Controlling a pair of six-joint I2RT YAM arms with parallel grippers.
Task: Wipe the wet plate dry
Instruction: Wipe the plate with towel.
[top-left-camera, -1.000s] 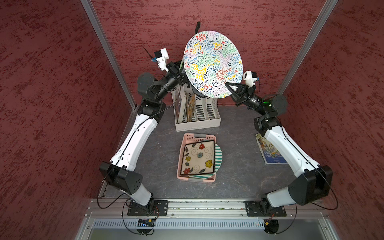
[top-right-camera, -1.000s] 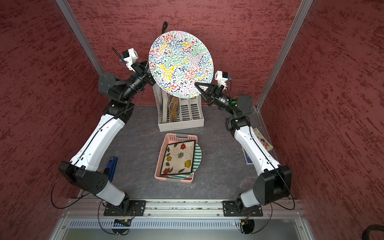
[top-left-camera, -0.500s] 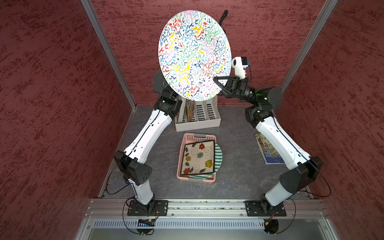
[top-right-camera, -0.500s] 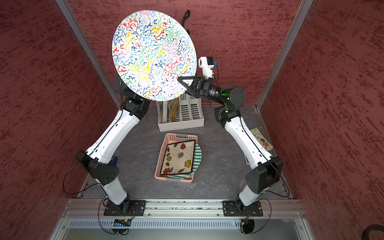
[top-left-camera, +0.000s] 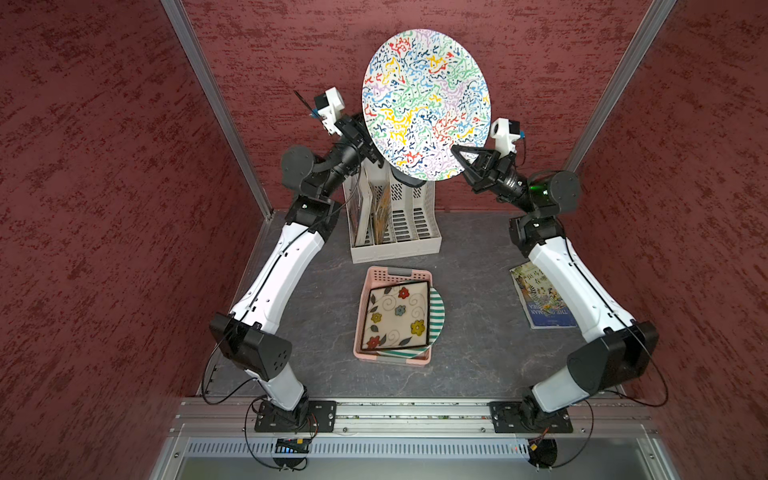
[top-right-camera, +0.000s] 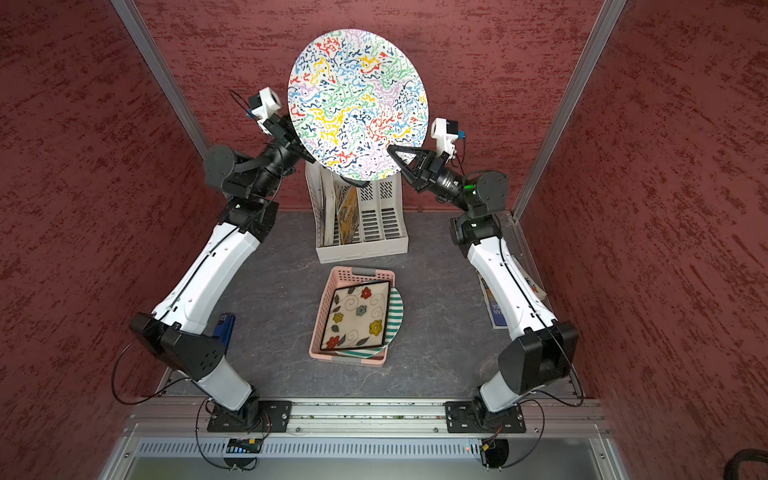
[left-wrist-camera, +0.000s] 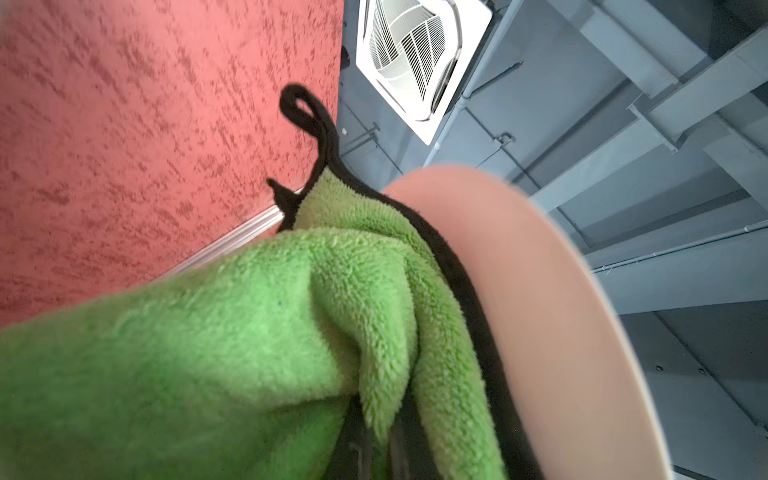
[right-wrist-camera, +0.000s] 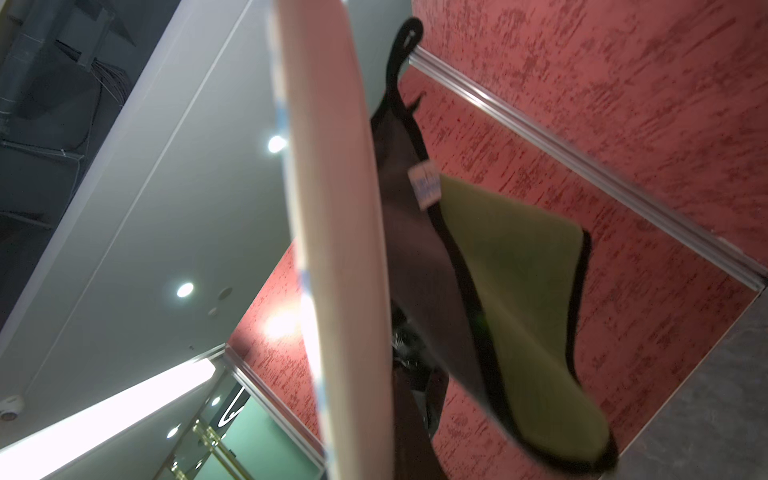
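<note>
A big round plate (top-left-camera: 426, 104) (top-right-camera: 357, 104) with coloured squiggles stands tilted high above the table. My right gripper (top-left-camera: 456, 150) (top-right-camera: 391, 148) is shut on its lower right rim. Seen from the right wrist, the rim (right-wrist-camera: 332, 249) runs edge-on between the jaws of that gripper (right-wrist-camera: 374, 453). My left gripper (top-left-camera: 370, 151) (top-right-camera: 305, 154) reaches behind the plate, shut on a green cloth (left-wrist-camera: 249, 332) with a black edge. The cloth (right-wrist-camera: 519, 291) lies against the plate's plain back (left-wrist-camera: 519, 291). In both top views the plate hides most of the cloth.
Below the plate stands a white file rack (top-left-camera: 395, 232) with papers. A pink basket (top-left-camera: 392, 273) mid-table holds a square flowered plate (top-left-camera: 395, 318) over a green-striped one (top-left-camera: 437, 311). A book (top-left-camera: 540, 297) lies right, a blue object (top-right-camera: 224, 328) left. Red walls enclose the cell.
Half a second ago the plate was swung up and to the left, hiding the left wrist. It is now back to the right, nearly as one second ago; both arms moved with it.
</note>
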